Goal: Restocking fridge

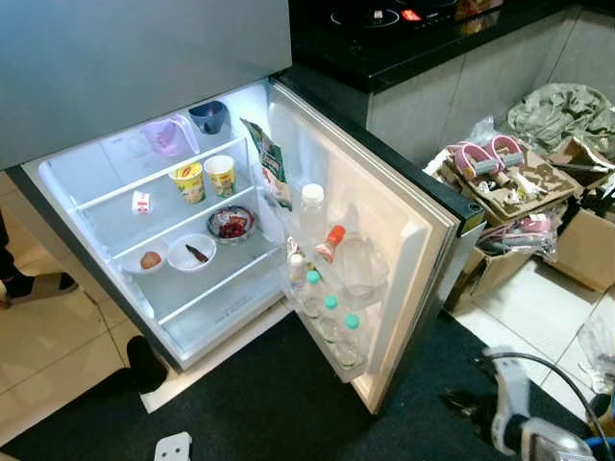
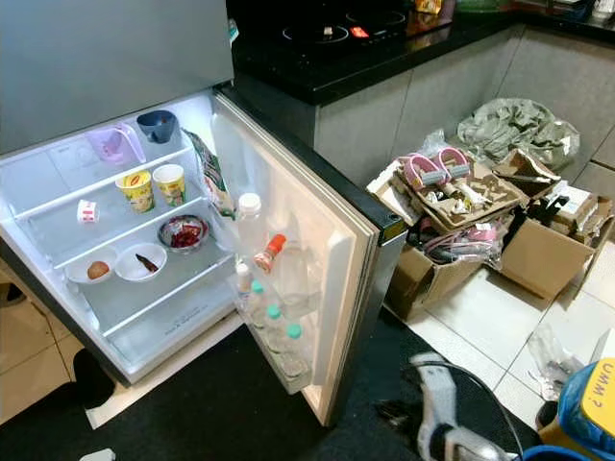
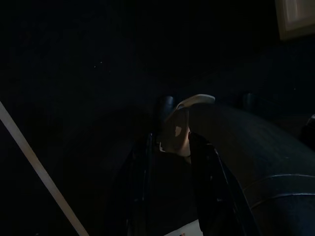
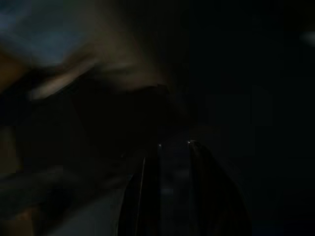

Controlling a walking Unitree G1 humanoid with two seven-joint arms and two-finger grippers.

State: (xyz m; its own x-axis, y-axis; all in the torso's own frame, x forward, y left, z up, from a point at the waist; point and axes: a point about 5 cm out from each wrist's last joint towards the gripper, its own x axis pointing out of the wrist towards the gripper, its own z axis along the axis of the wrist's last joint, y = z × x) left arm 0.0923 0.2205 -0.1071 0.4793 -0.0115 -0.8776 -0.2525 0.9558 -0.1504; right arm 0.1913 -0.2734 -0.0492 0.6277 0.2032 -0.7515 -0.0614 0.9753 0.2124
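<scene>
Right arm: I see its silver forearm low at the near right edge, over the dark floor mat; cable looped beside it
Right gripper: wrist view dark and blurred; two black fingers with a narrow gap, and I cannot tell whether they are parted or closed
Left gripper: wrist view very dark; black fingers stand either side of a pale curved object; I cannot tell if they pinch it or what it is
Fridge door: swung wide open towards me, its inner side showing
Door rack, lower: three bottles with teal caps upright in a row
Door rack, upper: clear white-capped bottle; tilted bottle with an orange-red cap beside it; green packet leaning at the hinge end
Fridge interior: lit, glass shelves
Lower shelf: white dish with a brown round item, white dish with a dark item, bowl of red food
Middle shelf: two yellow cups side by side; small white and red pack apart from them
Top shelf: purple container, dark blue bowl
Floor, right of the fridge: open cardboard boxes full of clutter
Far counter: black worktop with a hob
</scene>
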